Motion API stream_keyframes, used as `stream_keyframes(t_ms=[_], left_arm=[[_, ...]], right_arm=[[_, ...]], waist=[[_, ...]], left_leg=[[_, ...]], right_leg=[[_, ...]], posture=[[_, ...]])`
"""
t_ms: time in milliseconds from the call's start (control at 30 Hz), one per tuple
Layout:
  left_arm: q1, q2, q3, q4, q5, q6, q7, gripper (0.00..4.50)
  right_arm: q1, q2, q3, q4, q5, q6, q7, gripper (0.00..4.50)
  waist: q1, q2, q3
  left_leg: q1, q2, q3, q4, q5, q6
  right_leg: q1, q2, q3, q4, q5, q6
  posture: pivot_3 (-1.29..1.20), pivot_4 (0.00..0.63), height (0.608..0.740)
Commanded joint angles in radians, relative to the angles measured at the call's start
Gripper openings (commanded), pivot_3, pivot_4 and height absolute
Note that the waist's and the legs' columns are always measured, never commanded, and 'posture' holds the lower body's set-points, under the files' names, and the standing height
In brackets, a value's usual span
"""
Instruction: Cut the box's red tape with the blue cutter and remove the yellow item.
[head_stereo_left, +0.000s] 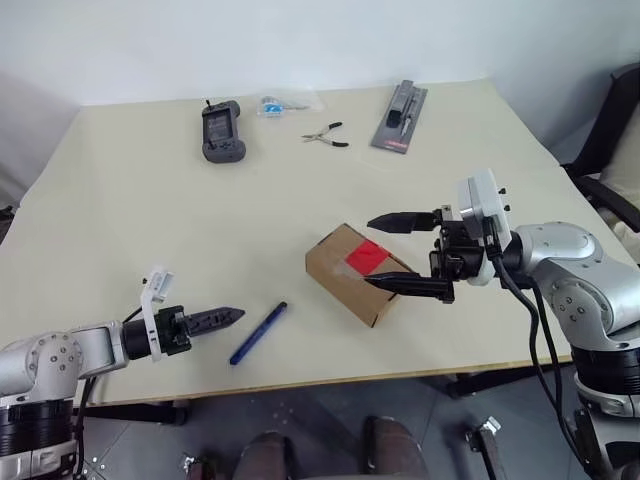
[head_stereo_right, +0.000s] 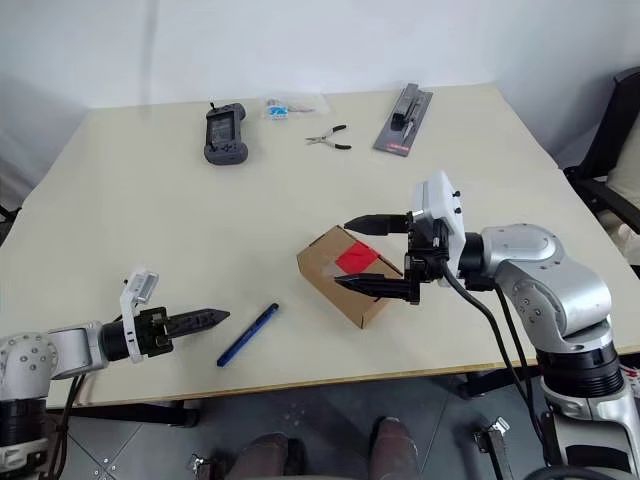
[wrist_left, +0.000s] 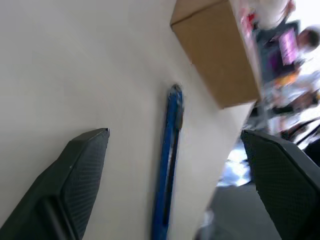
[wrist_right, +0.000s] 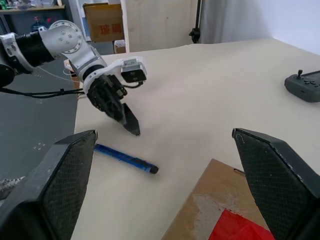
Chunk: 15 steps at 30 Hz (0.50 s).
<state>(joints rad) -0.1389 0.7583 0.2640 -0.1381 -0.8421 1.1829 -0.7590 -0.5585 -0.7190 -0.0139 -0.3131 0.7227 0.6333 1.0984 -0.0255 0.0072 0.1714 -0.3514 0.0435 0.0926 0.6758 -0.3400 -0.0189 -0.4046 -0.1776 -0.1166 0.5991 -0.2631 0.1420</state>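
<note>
The blue cutter (head_stereo_left: 258, 333) lies flat on the table (head_stereo_left: 150, 200) near its front edge, just ahead of the left gripper (head_stereo_left: 215, 319) and apart from it. Its long axis runs slantwise, one end toward the front edge, the other toward the box (head_stereo_left: 358, 272). The left arm is plainly the nearer one. It reaches in low from the front left corner, pointing along the tabletop at the cutter, and its wrist view shows the fingers (wrist_left: 75, 180) spread wide with the cutter lying between them, untouched.

The box sits right of centre near the front edge, the red tape (head_stereo_left: 366, 256) across its top uncut (so whatever is inside stays hidden). The right gripper (head_stereo_left: 405, 255) hovers at the box, wide open, one finger above the tape and one by the box's near side, holding nothing.

For a pickup I'd expect the left gripper to need to square up across that slanted handle.
</note>
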Motion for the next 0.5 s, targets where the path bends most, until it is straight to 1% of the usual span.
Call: stream_keyframes(t_ms=[33,167,267,300,367,433,500], left_arm=[[0.050,0.011,-0.099,-0.022,0.199,-0.223,0.039,4.49],[0.122,0.004,-0.119,-0.109,0.286,-0.478,-0.008,4.49],[0.175,-0.040,-0.092,-0.107,0.379,-0.727,0.000,4.49],[0.184,-0.059,-0.079,-0.103,0.394,-0.784,0.004,4.49],[0.194,-0.078,-0.067,-0.097,0.418,-0.831,0.017,4.49],[0.206,-0.110,-0.047,-0.107,0.406,-0.885,0.011,4.49],[0.209,-0.135,-0.033,-0.119,0.396,-0.908,0.017,4.49]], right_arm=[[-0.006,-0.009,-0.012,-0.021,-0.001,-0.010,0.006,4.50],[-0.007,-0.009,-0.011,-0.017,-0.003,-0.011,0.006,4.50],[-0.006,-0.007,-0.011,-0.017,-0.003,-0.011,0.002,4.50],[-0.005,-0.007,-0.013,-0.019,0.000,-0.010,0.000,4.50],[0.000,-0.002,-0.016,-0.025,0.005,-0.008,-0.008,4.50],[0.003,0.008,-0.017,-0.025,0.007,-0.009,-0.019,4.50],[-0.003,0.022,-0.015,-0.012,-0.009,-0.011,-0.053,4.50]], waist=[[0.005,0.003,-0.002],[0.022,0.002,-0.001],[0.024,0.001,0.000],[0.024,0.000,0.000],[0.024,-0.001,0.001],[0.024,-0.003,0.002],[0.025,-0.004,0.002]], left_leg=[[0.000,0.000,0.001,0.000,0.000,0.000],[-0.005,0.004,0.002,0.003,0.000,0.000],[-0.008,0.006,0.002,0.003,-0.001,-0.001],[-0.010,0.006,0.002,0.003,-0.001,-0.001],[-0.015,0.007,0.002,0.004,-0.001,0.000],[-0.021,0.007,0.002,0.005,-0.001,0.000],[-0.022,0.007,0.004,0.006,-0.002,0.001]], right_leg=[[-0.001,0.000,0.000,0.000,0.000,0.000],[-0.005,0.004,0.000,-0.002,0.002,-0.003],[-0.008,0.007,0.000,-0.005,0.003,-0.004],[-0.009,0.007,0.000,-0.005,0.003,-0.004],[-0.013,0.008,-0.001,-0.006,0.003,-0.004],[-0.017,0.008,-0.001,-0.003,0.005,-0.003],[-0.017,0.008,-0.001,-0.004,0.006,-0.001]], posture=[[0.00,0.150,0.740],[0.00,0.150,0.740],[0.00,0.150,0.740],[0.00,0.150,0.740],[0.00,0.150,0.740],[0.00,0.150,0.740],[0.00,0.150,0.740]])
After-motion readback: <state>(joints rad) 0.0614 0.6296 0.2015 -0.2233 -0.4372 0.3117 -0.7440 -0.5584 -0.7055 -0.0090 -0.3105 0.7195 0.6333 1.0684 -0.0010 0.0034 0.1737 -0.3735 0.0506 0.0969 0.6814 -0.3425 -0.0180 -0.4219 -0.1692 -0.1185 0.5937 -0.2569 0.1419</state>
